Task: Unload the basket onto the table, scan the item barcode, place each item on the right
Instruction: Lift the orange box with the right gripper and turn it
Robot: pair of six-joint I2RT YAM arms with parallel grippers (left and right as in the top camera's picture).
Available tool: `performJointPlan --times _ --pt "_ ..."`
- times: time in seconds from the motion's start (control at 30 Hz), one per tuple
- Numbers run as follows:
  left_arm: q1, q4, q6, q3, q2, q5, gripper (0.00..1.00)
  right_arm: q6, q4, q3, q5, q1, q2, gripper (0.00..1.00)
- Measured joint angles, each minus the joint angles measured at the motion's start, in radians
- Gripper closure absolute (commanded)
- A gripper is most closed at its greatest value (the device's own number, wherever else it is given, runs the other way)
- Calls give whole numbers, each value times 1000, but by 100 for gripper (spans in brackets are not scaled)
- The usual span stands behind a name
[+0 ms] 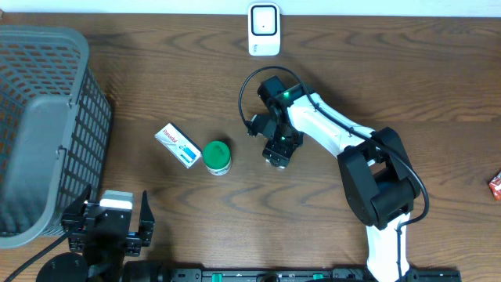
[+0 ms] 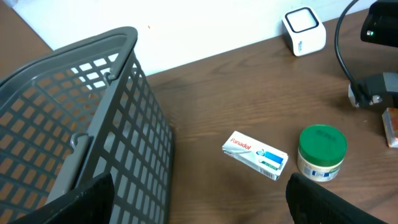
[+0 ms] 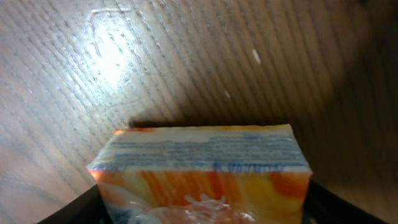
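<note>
With the packet on the worktop between the right hand's fingers, grip not yet certain, clamp squarely, leaving its barcode clear for the scanner.

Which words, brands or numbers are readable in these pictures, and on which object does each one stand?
"Panadol": in red, on the white box, left wrist view.
White box, smaller print: too small to read.
Green-lidded jar, label: too blurred to read.
Orange packet, blue lines of print: too blurred to read.
White scanner, small marking on its side: too small to read.
</note>
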Motion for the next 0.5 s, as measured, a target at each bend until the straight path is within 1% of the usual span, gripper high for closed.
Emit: performJointPlan --times 0.07,0.17,0.2,0.23,0.4,0.5 --pt "0 0 0 0 0 0 14 13 3 0 1 0 0 32" --pt "0 -1 0 0 0 0 14 38 7 0 2 0 0 31" --pt "0 -1 0 0 0 0 14 52 10 0 2 0 0 30" --pt "0 0 0 0 0 0 14 70 14 0 2 0 0 27" --pt "0 -1 0 0 0 0 14 198 27 0 2 0 0 27" --pt "0 -1 0 0 0 0 14 298 10 6 3 0 3 30"
